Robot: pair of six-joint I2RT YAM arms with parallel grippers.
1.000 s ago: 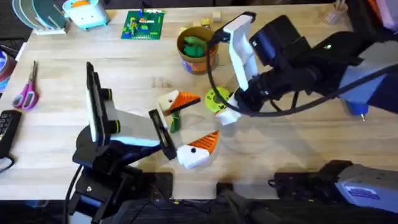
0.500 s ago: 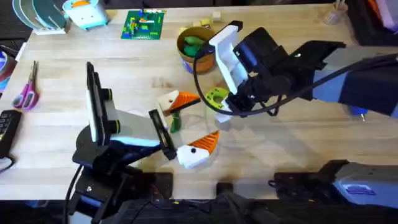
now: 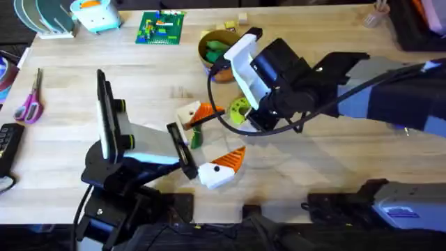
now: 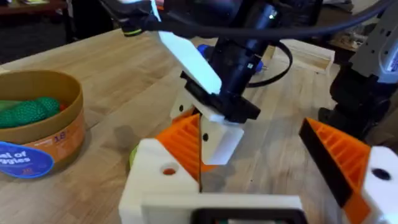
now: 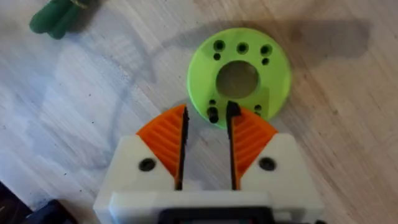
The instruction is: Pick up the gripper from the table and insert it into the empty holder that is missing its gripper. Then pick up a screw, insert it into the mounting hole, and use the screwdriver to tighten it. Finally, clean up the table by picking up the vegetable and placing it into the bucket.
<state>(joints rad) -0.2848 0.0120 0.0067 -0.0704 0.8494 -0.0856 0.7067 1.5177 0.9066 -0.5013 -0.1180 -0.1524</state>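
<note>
Right claw (image 5: 206, 134): pads slightly parted, gripping nothing, hovering over near rim of lime disc (image 5: 239, 74) on bench (image 3: 334, 160). Advice: centre over screw, descend squarely before closing.

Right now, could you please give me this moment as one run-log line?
right gripper: open, over lime disc edge | left gripper: open, low on table | vegetable: on table | bucket: holds green toy

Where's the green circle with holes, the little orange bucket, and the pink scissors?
green disc (image 5: 239, 79): right wrist view, on its flat ring beside the centre hole.
bucket (image 4: 59, 134): left wrist view, on its orange side wall.
scissors (image 3: 29, 109): overhead view, on the pink handles.
</note>
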